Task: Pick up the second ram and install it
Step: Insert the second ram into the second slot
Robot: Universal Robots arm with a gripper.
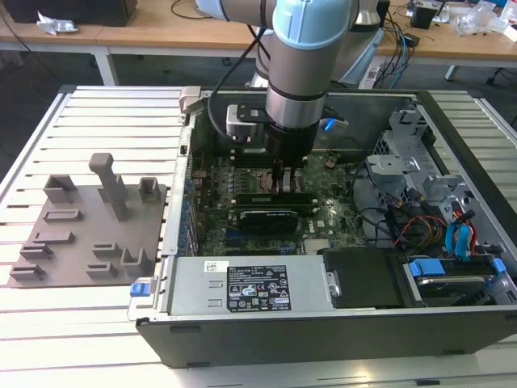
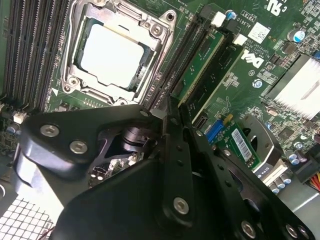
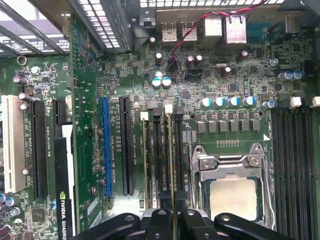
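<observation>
The second ram [image 3: 170, 165] is a thin green stick seen edge-on, standing in a slot beside the CPU socket [image 3: 232, 192]. Its far end meets a white latch [image 3: 168, 108]. My gripper [image 3: 172, 220] is shut on the stick's near end, one dark finger on each face. In the second wrist view the same ram [image 2: 199, 57] runs up from the fingertips [image 2: 167, 107] towards the white latch. Another green stick [image 2: 221, 72] sits in the neighbouring slot, farther from the socket. In the exterior view the gripper [image 1: 283, 184] reaches straight down into the open computer case.
A grey fixture plate [image 1: 89, 234] with raised blocks lies on the slatted table at the exterior view's left. A black graphics card [image 1: 262, 217] lies just in front of the gripper. Drive cages and cables [image 1: 436, 202] crowd the case's right side. Empty black slots [image 3: 295, 165] flank the socket's other side.
</observation>
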